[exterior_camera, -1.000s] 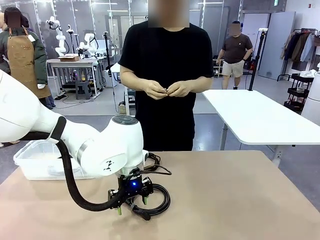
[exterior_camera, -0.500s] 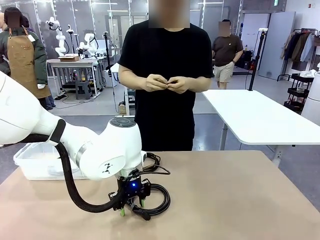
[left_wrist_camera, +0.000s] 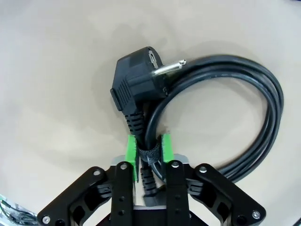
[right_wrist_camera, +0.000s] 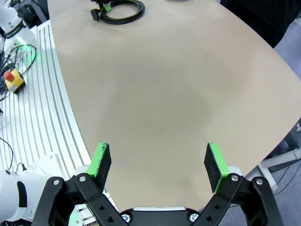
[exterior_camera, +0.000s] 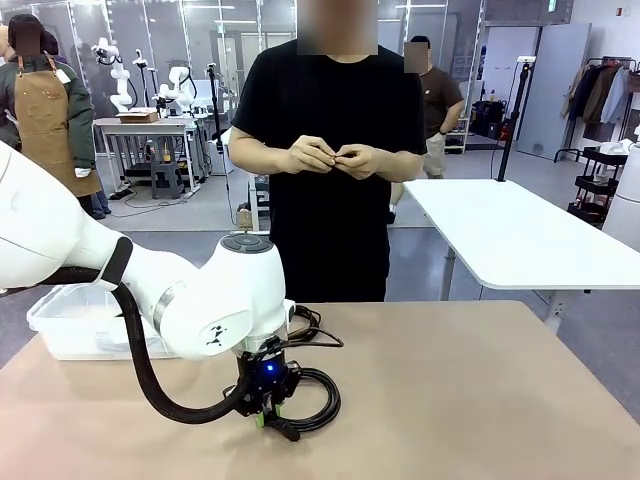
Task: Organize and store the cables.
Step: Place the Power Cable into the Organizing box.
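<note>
Black coiled cable (left_wrist_camera: 275, 101) lay on the tan table (exterior_camera: 480, 390), lower centre of the front view. Left gripper (left_wrist_camera: 148, 147) was clamped on its strapped part just below the plug (left_wrist_camera: 136, 80). Right gripper (right_wrist_camera: 160, 162), jaws wide apart, hung over bare tabletop, grasping nothing.

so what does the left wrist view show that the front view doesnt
Left wrist view: the plug close up with its metal pin, and a strap around the bundled strands, between the green pads. Front view: the person's hands held together, a clear bin and a second cord behind the arm. Both: the left gripper shut on the coiled cable on the table.
</note>
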Motion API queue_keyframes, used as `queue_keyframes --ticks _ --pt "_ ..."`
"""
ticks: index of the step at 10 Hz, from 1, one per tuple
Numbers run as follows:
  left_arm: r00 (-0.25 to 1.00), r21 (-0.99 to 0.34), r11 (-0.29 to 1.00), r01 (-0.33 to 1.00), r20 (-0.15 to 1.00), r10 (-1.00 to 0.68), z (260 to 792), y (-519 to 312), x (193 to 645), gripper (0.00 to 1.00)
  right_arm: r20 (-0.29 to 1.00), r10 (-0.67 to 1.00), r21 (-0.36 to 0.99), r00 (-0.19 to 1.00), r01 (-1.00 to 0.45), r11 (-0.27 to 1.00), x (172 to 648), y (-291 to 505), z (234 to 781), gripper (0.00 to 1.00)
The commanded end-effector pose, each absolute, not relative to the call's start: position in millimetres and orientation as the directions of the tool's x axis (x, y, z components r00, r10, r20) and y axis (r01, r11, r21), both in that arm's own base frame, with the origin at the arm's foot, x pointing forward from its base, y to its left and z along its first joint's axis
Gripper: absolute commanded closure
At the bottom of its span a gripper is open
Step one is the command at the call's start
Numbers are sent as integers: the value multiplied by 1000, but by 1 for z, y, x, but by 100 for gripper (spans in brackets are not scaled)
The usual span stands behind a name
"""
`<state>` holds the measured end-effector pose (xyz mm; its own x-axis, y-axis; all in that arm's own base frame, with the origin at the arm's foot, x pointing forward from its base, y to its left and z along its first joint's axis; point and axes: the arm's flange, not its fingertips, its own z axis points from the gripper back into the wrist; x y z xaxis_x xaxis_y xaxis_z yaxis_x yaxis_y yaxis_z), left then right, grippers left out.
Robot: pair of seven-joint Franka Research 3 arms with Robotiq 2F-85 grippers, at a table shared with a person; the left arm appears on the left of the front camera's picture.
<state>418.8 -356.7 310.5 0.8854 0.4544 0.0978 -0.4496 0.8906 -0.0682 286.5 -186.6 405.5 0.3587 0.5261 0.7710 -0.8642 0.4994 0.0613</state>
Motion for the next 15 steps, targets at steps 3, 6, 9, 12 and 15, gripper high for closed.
queue_keyframes --ticks 3,6,9,12,15 --pt "883 -114 890 -442 118 454 324 -358 414 100 781 513 63 357 -862 503 288 -187 407 0" --pt "935 -132 953 -272 199 295 377 -341 396 100 781 513 63 357 -862 503 288 -187 407 0" --pt "932 -122 982 -146 317 178 423 -328 373 100 781 513 63 357 -862 503 288 -187 407 0" --pt "914 -117 986 -120 374 156 436 -325 359 100 781 513 63 357 -862 503 288 -187 407 0" --pt "926 -116 984 -137 338 169 436 -330 366 100 781 513 63 357 -862 503 288 -187 407 0"
